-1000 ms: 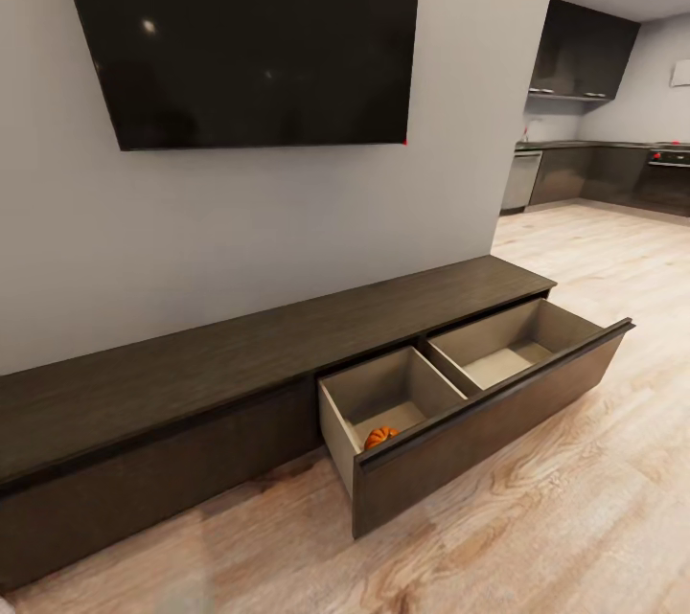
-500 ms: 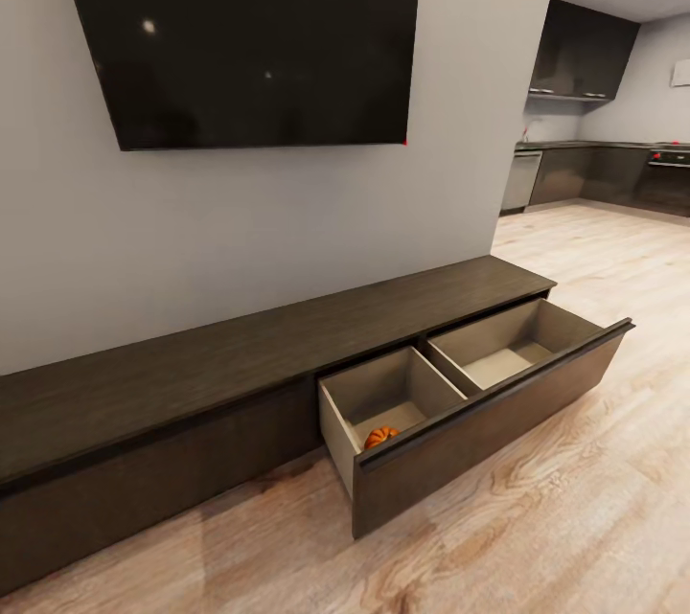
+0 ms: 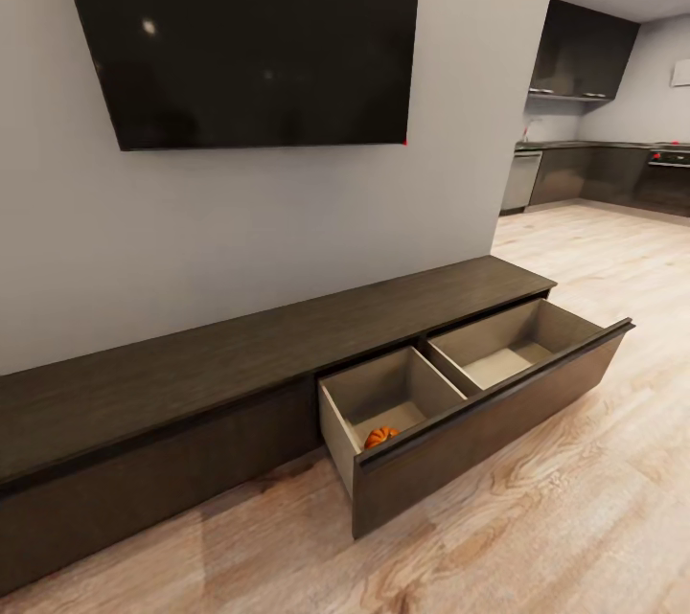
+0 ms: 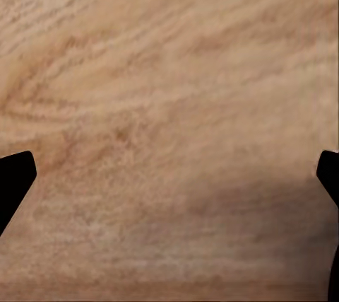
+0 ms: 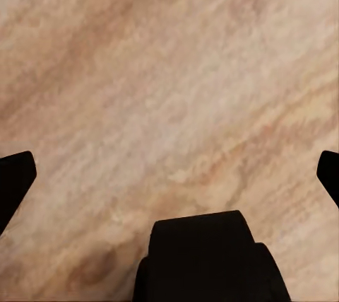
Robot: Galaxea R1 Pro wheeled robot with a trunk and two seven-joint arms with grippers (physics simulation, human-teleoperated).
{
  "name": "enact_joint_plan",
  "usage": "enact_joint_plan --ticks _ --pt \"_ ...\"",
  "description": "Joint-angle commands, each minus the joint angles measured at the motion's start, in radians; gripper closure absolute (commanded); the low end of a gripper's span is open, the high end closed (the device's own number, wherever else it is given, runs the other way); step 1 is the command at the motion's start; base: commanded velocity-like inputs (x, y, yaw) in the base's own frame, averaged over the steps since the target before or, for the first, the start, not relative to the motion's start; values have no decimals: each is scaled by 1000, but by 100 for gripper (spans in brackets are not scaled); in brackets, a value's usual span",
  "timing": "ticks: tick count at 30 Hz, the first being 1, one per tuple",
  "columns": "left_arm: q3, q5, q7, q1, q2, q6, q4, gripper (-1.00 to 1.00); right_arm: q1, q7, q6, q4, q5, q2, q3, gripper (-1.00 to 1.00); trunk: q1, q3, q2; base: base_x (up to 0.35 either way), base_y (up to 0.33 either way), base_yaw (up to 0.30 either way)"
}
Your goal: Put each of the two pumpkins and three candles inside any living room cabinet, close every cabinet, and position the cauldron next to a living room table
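**Both pincers empty over bare floor, one pumpkin already in the drawer**

The left gripper (image 4: 169, 175) hung with its fingertips spread wide, nothing between them but plank floor (image 4: 169, 68); the right gripper (image 5: 169, 175) was likewise splayed wide and held nothing, a dark rounded object of uncertain identity sitting low in its wrist view.

One pumpkin (image 3: 380, 437) lay in the near corner of the left compartment of the pulled-out drawer (image 3: 479, 427), close against the drawer front. The right compartment looked bare, though the front panel hid its near floor. The cabinet (image 3: 240, 346) ran along the wall under the TV (image 3: 249, 34), its other fronts apparently shut. No candle, second pumpkin, cauldron or table appeared.

By my judgement the robot was between fetches, so the drawer should be left open for the remaining items and the base turned away without clipping the projecting front.

The head view gave the cabinet, drawer and pumpkin; the wrist views gave the spread of the fingers and the floor beneath them
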Motion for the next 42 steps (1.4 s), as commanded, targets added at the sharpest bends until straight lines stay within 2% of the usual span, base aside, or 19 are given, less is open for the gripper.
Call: enact_joint_plan --ticks 1,6,11,14,17,21,28,42 --pt "-6 8 6 -1 -21 -30 -22 -100 60 7 -13 3 -8 2 4 -100 0 -1 0 -6 6 0" --pt "-6 8 -2 -1 -71 -86 -13 -100 59 5 -34 2 -10 -1 4 -100 0 -1 0 -131 86 -6" --pt "-4 8 -63 -2 -89 -156 37 -100 59 5 -50 1 -6 -13 10 -100 0 0 0 -273 142 -170" --pt "-1 8 -96 -1 -106 -201 54 -100 59 7 -69 1 7 -35 14 -100 0 1 0 -305 118 -269" --pt "3 8 -106 -1 -108 -216 57 -100 59 7 -80 1 30 -47 13 -100 0 3 0 -265 90 -290" --pt "-2 8 -114 -1 -110 -234 53 -100 59 7 -107 1 48 -51 12 -100 0 6 0 -82 26 -291" --pt "-4 8 -117 -1 -122 -242 45 -100 59 7 -126 2 48 -68 11 -100 0 12 0 -15 5 -279" --pt "-3 8 -138 -1 -125 -244 42 -100 59 7 -130 3 39 -87 7 -100 0 27 0 -1 0 -259"
